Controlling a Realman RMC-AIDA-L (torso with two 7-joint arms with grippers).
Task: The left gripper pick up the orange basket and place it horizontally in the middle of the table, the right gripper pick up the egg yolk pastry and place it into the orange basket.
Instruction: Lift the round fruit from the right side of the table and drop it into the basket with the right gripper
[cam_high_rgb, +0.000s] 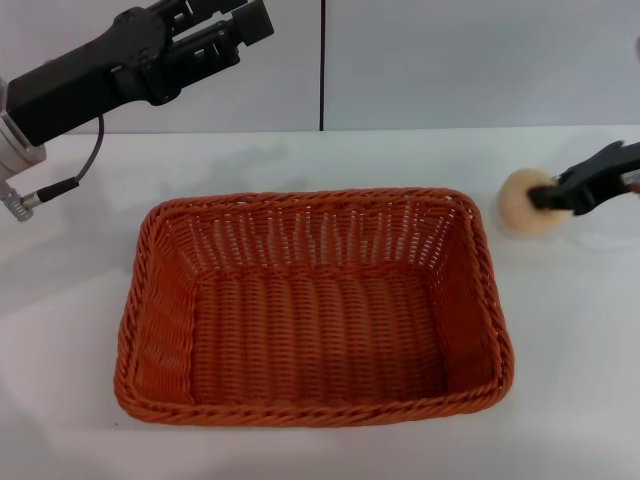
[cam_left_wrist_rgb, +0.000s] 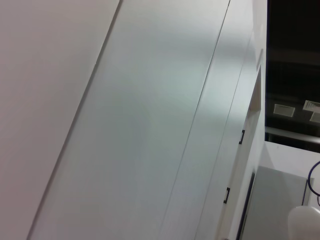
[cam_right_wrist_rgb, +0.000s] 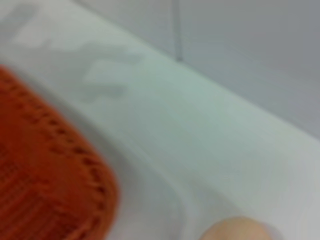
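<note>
The orange basket (cam_high_rgb: 310, 310) lies lengthwise in the middle of the white table (cam_high_rgb: 560, 380), with nothing inside it. Just right of its far right corner is the pale egg yolk pastry (cam_high_rgb: 522, 202), with my right gripper (cam_high_rgb: 548, 196) reaching in from the right and closing above it. I cannot tell whether the pastry touches the table. The right wrist view shows a basket corner (cam_right_wrist_rgb: 50, 190) and the top of the pastry (cam_right_wrist_rgb: 234, 230). My left gripper (cam_high_rgb: 250, 30) is raised high at the far left, well clear of the basket, open and holding nothing.
A pale wall with a dark vertical seam (cam_high_rgb: 322, 65) rises behind the table's far edge. The left wrist view shows mostly wall panels (cam_left_wrist_rgb: 150, 120). Bare tabletop surrounds the basket on every side.
</note>
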